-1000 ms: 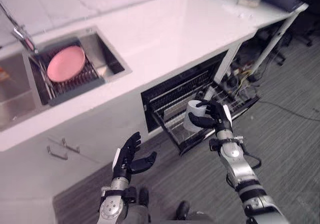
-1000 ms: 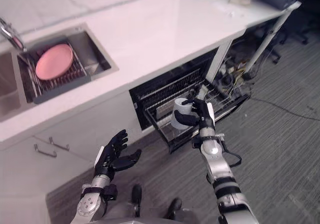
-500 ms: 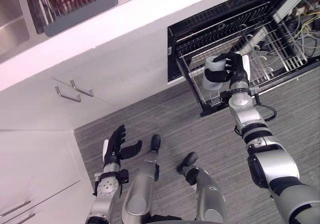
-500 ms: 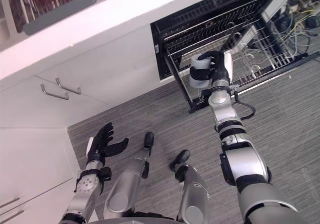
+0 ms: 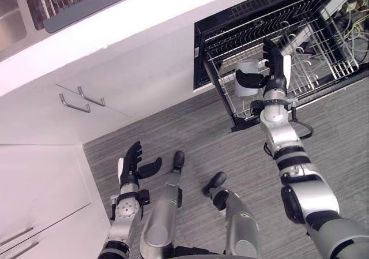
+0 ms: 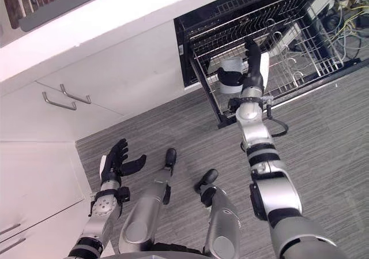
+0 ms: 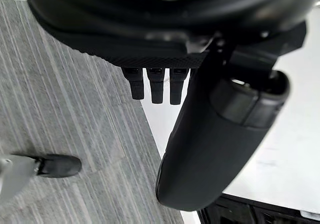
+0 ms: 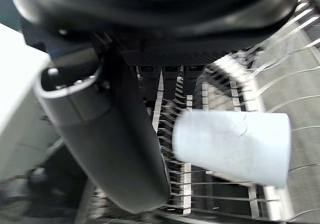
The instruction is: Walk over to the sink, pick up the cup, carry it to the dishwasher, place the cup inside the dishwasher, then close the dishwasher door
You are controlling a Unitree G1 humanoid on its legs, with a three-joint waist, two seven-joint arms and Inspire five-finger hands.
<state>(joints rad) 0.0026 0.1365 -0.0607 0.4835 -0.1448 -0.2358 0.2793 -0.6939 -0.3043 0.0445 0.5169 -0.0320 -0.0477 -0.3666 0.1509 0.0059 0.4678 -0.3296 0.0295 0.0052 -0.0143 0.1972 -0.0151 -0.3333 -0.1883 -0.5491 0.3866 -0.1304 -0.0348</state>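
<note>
A white worktop (image 5: pixel 161 11) runs across the far side. A steel sink (image 5: pixel 10 22) is set into it, with a dark drying rack (image 5: pixel 86 2) inside. Below are white cabinet doors (image 5: pixel 132 80) with two metal handles (image 5: pixel 81 99), and the floor (image 5: pixel 190 138) is grey and striped. The black dishwasher (image 5: pixel 199 45) stands open beside the cabinets with its wire rack (image 5: pixel 311 68) pulled out over the floor. Loose cables (image 5: pixel 351 22) lie just past it.

The right hand (image 5: pixel 277 74) reaches over the rack's front corner, fingers straight and thumb spread. The white cup (image 5: pixel 245 90) sits between thumb and fingers, unclasped and tipped sideways above the wires. Whether it rests on them cannot be told. The left hand (image 5: pixel 130 168) hangs low over the floor near the cabinets, fingers relaxed and apart.
</note>
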